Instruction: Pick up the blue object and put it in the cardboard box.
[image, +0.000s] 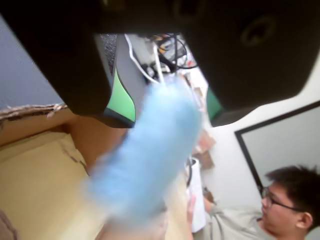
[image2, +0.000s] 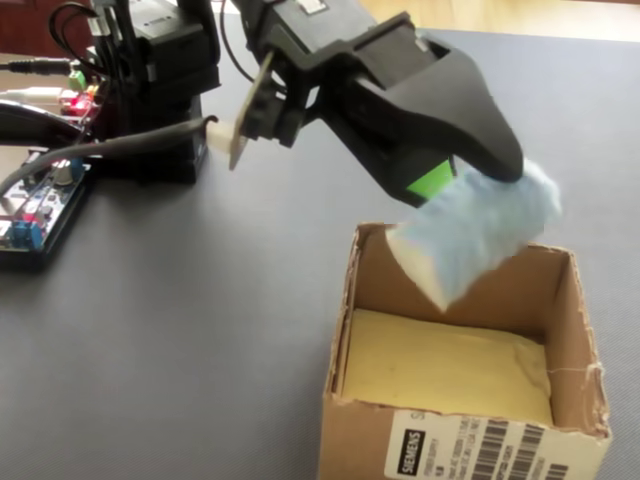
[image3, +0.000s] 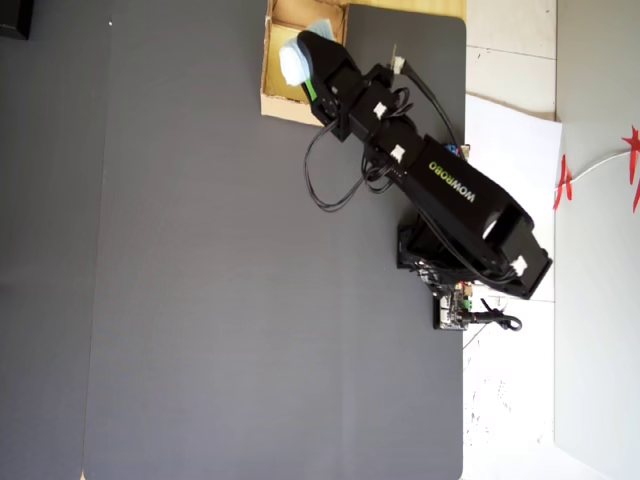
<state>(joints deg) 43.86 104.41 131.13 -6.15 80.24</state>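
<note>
Covering most of the table is a big dark grey mat (image3: 250, 300), and the black Koch arm (image3: 440, 190) stretches across it toward the far edge in the overhead view. Next down in size is the small tan cardboard box (image2: 560, 300) with the yellowish floor and a barcode label on its front wall, its top open. Above its opening hangs the black gripper with green pads (image2: 470, 205), and its fingers have opened on the pale blue, soft, ribbed lump (image2: 480, 235), which is dropping free of them, tilted, with its lower end dipping just inside the box mouth near the back wall.

So it looks like the carry is basically done and the drop is under way.

What could go sideways, I reckon: the blue object is long and slanted in the wrist view (image: 145, 160), so on the way down it might catch the rim and tip out onto the mat. Lowering too far risks the jaw nudging the light box.
</note>
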